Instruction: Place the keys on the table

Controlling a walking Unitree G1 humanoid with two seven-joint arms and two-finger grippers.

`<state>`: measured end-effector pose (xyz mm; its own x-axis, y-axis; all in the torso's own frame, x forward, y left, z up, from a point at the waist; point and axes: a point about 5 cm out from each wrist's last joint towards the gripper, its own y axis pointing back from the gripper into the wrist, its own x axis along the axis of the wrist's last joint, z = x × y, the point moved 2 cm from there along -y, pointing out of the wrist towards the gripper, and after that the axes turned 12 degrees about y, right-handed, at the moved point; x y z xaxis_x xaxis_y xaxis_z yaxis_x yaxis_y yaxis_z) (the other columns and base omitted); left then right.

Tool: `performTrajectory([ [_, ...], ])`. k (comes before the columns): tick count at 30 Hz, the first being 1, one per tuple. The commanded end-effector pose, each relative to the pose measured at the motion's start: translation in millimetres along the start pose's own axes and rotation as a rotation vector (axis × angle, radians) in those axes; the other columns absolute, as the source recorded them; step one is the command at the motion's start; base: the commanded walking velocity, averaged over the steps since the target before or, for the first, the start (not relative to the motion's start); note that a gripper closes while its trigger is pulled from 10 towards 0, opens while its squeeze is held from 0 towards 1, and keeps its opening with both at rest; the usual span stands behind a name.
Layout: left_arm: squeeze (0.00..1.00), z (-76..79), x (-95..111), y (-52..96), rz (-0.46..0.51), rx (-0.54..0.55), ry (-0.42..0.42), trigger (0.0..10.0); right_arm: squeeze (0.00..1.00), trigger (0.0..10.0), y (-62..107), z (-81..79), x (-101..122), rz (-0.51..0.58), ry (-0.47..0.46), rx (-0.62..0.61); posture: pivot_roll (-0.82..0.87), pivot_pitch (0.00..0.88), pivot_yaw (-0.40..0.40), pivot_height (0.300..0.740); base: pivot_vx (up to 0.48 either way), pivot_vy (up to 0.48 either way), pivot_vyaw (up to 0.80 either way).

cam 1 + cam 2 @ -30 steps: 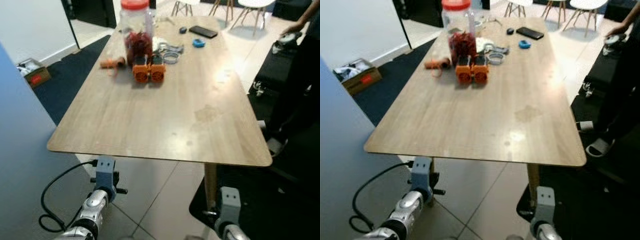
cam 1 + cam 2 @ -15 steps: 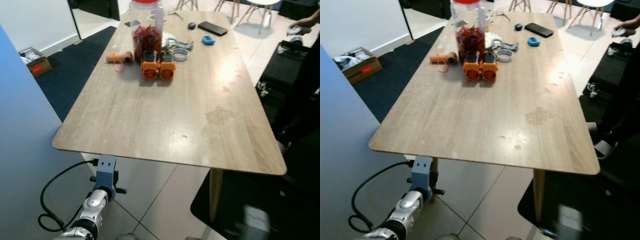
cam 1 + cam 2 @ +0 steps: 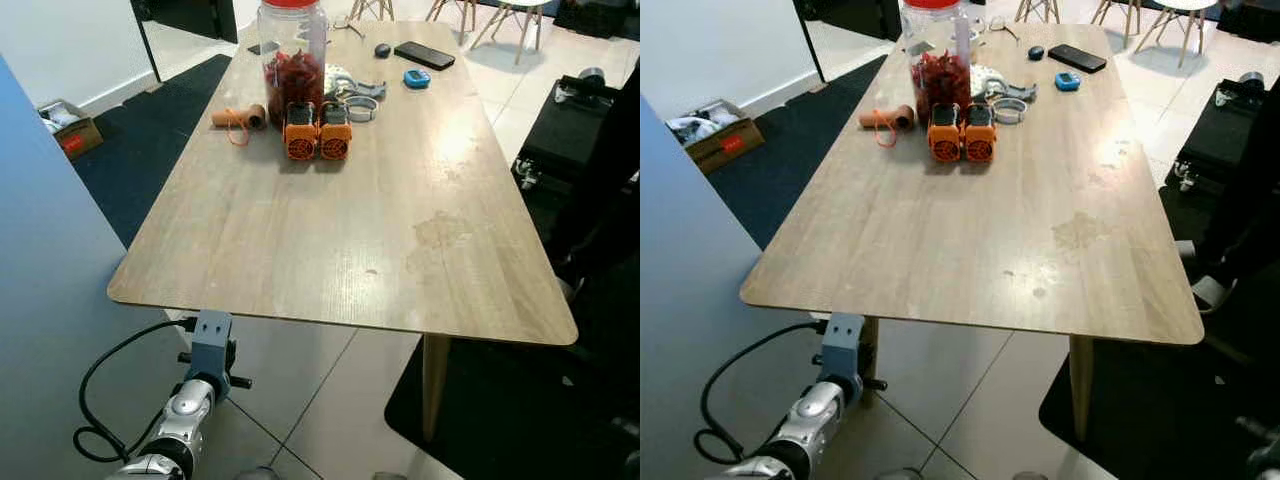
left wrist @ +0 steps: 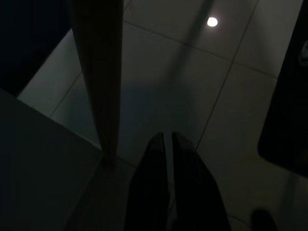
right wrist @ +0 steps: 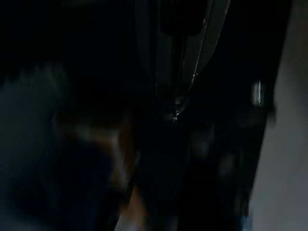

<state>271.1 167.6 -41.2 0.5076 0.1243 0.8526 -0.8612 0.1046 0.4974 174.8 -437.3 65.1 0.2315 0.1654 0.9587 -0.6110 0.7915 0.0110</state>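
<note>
a long wooden tabletop [image 3: 340,230] runs away from the robot, its near half bare. at the far end stands a tall clear jar [image 3: 291,50] with red contents. just in front of the jar sit two orange blocks [image 3: 317,132], side by side and touching. left of them lies an orange roll [image 3: 238,118] with a loose loop of cord. right of the jar is a small heap of pale rings [image 3: 358,100]; beyond that lie a blue disc [image 3: 417,78], a black phone [image 3: 427,55] and a small dark oval [image 3: 383,50].

the left arm [image 3: 195,400] hangs low, below the near left corner of the tabletop, with a black cable [image 3: 110,380] looping beside it. in its wrist view the left gripper [image 4: 167,144] points down at the tiled floor [image 4: 192,86] next to a table leg [image 4: 98,72]; its two fingers [image 4: 185,149] are clenched almost together, with just a thin slit between them and nothing in it.

the right wrist view is very dark and blurred; a faint glint [image 5: 174,113] shows under a dark shape, but i cannot tell what it is, nor whether the right gripper is released or clenched.

the keys cannot be made out with any certainty, on the tabletop or elsewhere.

a cardboard box [image 3: 68,128] sits on the floor to the left, and a black case [image 3: 585,120] stands to the right.
</note>
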Motion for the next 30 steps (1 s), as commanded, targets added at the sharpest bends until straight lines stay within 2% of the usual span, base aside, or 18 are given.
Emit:
performTrajectory([
  [1, 0.00, -1.3, -2, 0.4, -0.015, 0.001, -0.008, 10.0, 0.00, 10.0, -16.0, 7.5, 36, 0.131, -0.074, -0.045, 0.04, 0.059, 0.031, 0.740, 0.000, 0.000, 0.00],
  [3, 0.00, -0.9, -3, 0.5, -0.017, -0.002, -0.010, 10.0, 0.00, 10.0, -32.3, -0.1, 73, 0.232, -0.124, 0.002, 0.04, 0.060, 0.031, 0.740, 0.000, 0.000, 0.00],
  [4, 0.00, -0.9, -3, 0.5, -0.017, -0.002, -0.010, 10.0, 0.00, 10.0, -32.3, -0.1, 73, 0.232, -0.124, 0.002, 0.04, 0.060, 0.031, 0.740, 0.000, 0.000, 0.00],
  [5, 0.00, -0.9, -3, 0.5, -0.018, -0.005, -0.012, 10.0, 0.00, 10.0, -43.5, -26.6, 112, 0.318, -0.148, 0.149, 0.04, 0.061, 0.029, 0.740, 0.000, 0.000, 0.00],
  [6, 0.00, -0.9, -3, 0.5, -0.018, -0.005, -0.012, 10.0, 0.00, 10.0, -43.5, -26.6, 112, 0.318, -0.148, 0.149, 0.04, 0.061, 0.029, 0.740, 0.000, 0.000, 0.00],
  [7, 0.00, -1.2, -2, 0.4, -0.019, -0.004, -0.012, 10.0, 0.00, 10.0, -45.5, -53.4, 133, 0.350, -0.161, 0.300, 0.04, 0.063, 0.030, 0.740, 0.000, 0.000, 0.00],
  [10, 0.00, -1.5, -2, 0.3, -0.020, -0.003, -0.012, 10.0, 0.00, 10.0, -42.4, -83.4, 148, 0.372, -0.137, 0.456, 0.04, 0.065, 0.030, 0.740, 0.000, 0.000, 0.00],
  [11, 0.00, -1.8, -2, 0.4, -0.020, -0.004, -0.012, 10.0, 0.00, 10.0, -38.2, -101.2, 158, 0.392, -0.121, 0.547, 0.04, 0.065, 0.029, 0.740, 0.000, 0.000, 0.00],
  [12, 0.00, -1.8, -2, 0.4, -0.020, -0.004, -0.012, 10.0, 0.00, 10.0, -38.2, -101.2, 158, 0.392, -0.121, 0.547, 0.04, 0.065, 0.029, 0.740, 0.000, 0.000, 0.00],
  [14, 0.00, -2.2, -2, 0.6, -0.020, -0.005, -0.011, 10.0, 0.00, 10.0, -28.4, -128.5, 172, 0.421, -0.104, 0.691, 0.04, 0.065, 0.028, 0.740, 0.000, 0.000, 0.00],
  [16, 0.00, -1.8, -2, 1.4, -0.013, -0.025, -0.009, 10.0, 0.00, 10.0, -7.5, -162.2, 188, 0.475, -0.093, 0.867, 0.04, 0.068, 0.027, 0.740, 0.000, 0.000, 0.00],
  [18, 0.00, -1.5, -3, 2.8, -0.012, -0.053, -0.023, 10.0, 0.00, 10.0, 9.6, -183.0, 195, 0.513, -0.080, 0.988, 0.04, 0.070, 0.027, 0.740, 0.000, 0.000, 0.00],
  [22, 0.00, -10.4, -9, 9.6, -0.025, -0.079, -0.034, 10.0, 0.00, 10.0, 35.4, -208.8, 204, 0.560, -0.046, 1.159, 0.04, 0.072, 0.023, 0.740, 0.000, 0.000, 0.00],
  [27, 0.00, -19.8, -15, 18.0, -0.019, -0.109, 0.005, 10.0, 0.00, 10.0, 46.6, -218.2, 209, 0.565, -0.063, 1.233, 0.04, 0.079, 0.020, 0.740, 0.000, 0.000, 0.00],
  [30, 0.00, -22.5, -21, 22.7, -0.038, -0.133, -0.010, 10.0, 0.00, 10.0, 52.9, -223.1, 206, 0.551, -0.042, 1.283, 0.04, 0.081, 0.019, 0.740, 0.000, 0.000, 0.00],
])
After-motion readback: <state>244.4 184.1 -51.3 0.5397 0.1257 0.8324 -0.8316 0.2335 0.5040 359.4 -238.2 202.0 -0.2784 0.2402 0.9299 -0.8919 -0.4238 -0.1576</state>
